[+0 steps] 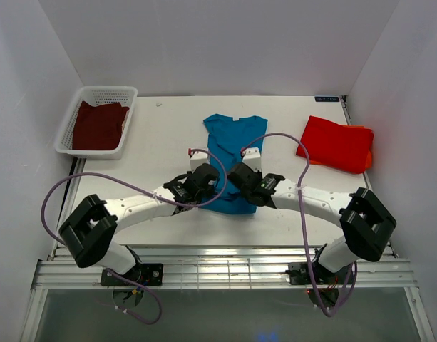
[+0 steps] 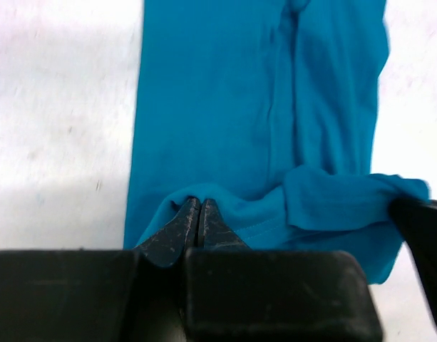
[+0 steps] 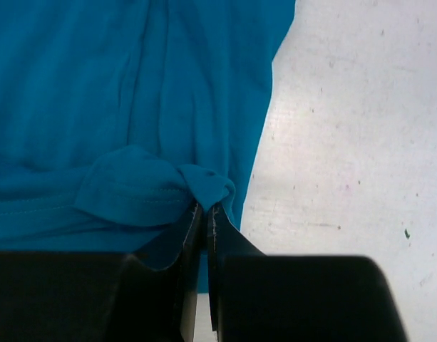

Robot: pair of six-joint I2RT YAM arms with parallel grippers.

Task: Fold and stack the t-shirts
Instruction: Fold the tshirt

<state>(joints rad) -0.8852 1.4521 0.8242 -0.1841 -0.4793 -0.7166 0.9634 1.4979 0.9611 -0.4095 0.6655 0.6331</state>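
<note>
We overlook the whole flat white table point(image 1: 168, 128) from above its near edge; both wrist cameras face down, very close, sharing the hem of the plain teal-blue cloth t-shirt point(image 2: 225, 107).

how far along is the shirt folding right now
Done: the red-orange shirt lies folded on the right. In hand: the teal shirt, already narrowed into a long strip, with the left gripper and right gripper both shut on its near hem. Left: fold that strip over, stack it, and deal with the maroon shirt lying in the white basket.
</note>
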